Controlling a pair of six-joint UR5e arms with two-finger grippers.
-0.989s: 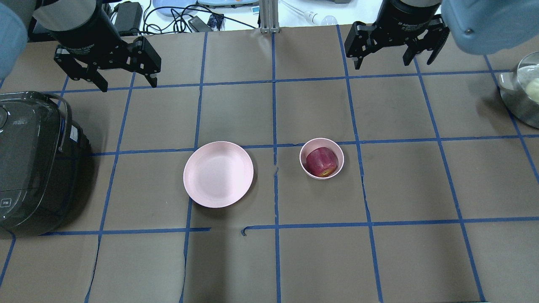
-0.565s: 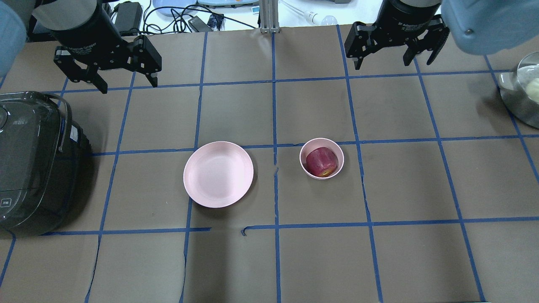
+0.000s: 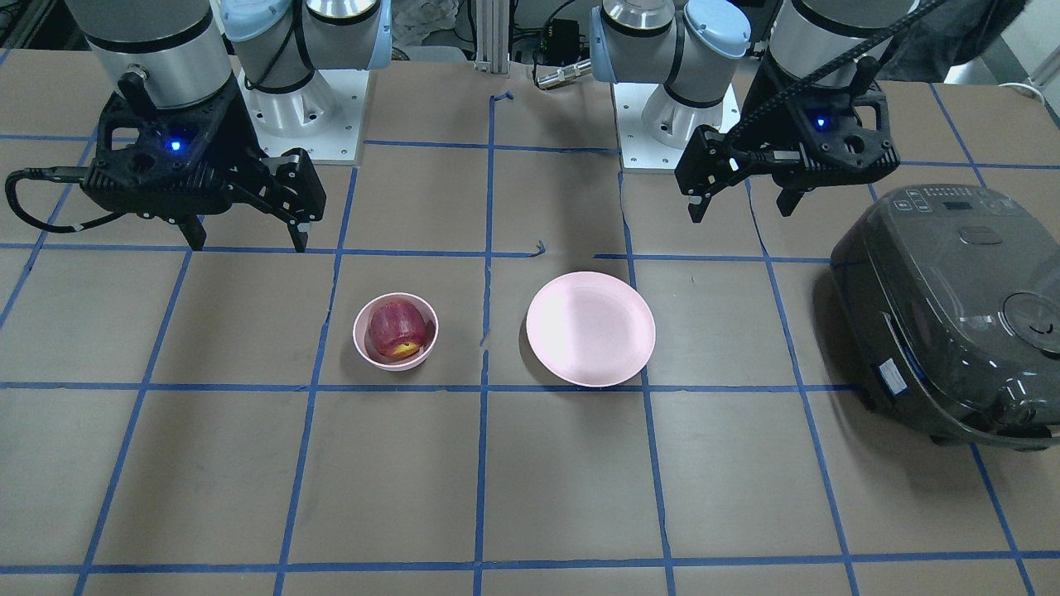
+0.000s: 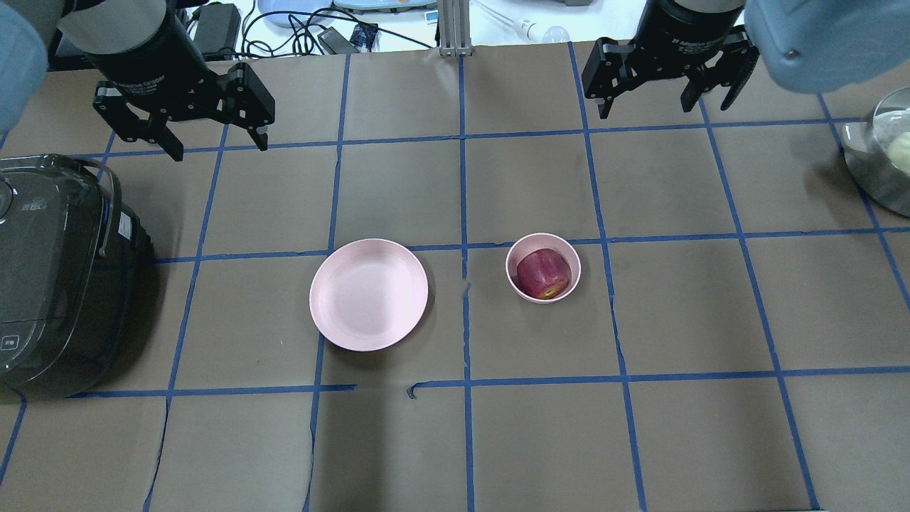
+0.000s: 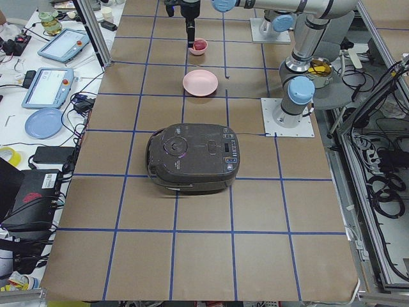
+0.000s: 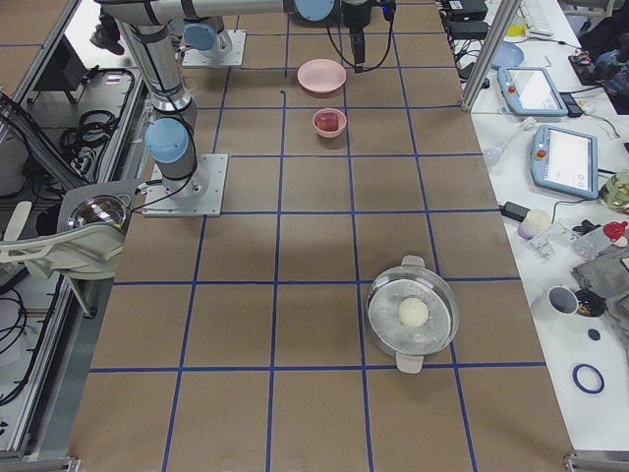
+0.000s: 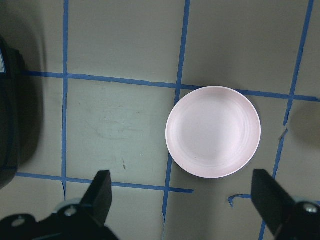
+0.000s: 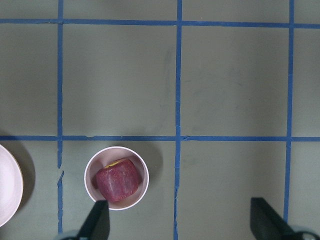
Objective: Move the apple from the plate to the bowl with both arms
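Observation:
The dark-red apple (image 4: 542,274) lies inside the small pink bowl (image 4: 569,252), right of the table's middle; it also shows in the front view (image 3: 397,328) and the right wrist view (image 8: 117,180). The wide pink plate (image 4: 368,294) is empty, left of the bowl; the left wrist view (image 7: 213,131) shows it bare. My left gripper (image 4: 219,146) is open and empty, raised high at the far left. My right gripper (image 4: 667,108) is open and empty, raised high at the far right. Both are well apart from the dishes.
A dark rice cooker (image 4: 60,270) stands at the left edge. A steel pot (image 4: 881,160) with a pale round thing inside sits at the right edge. Blue tape lines grid the brown table cover. Cables and devices lie beyond the far edge.
The left gripper has barely moved. The right gripper, apple, bowl and plate have not moved.

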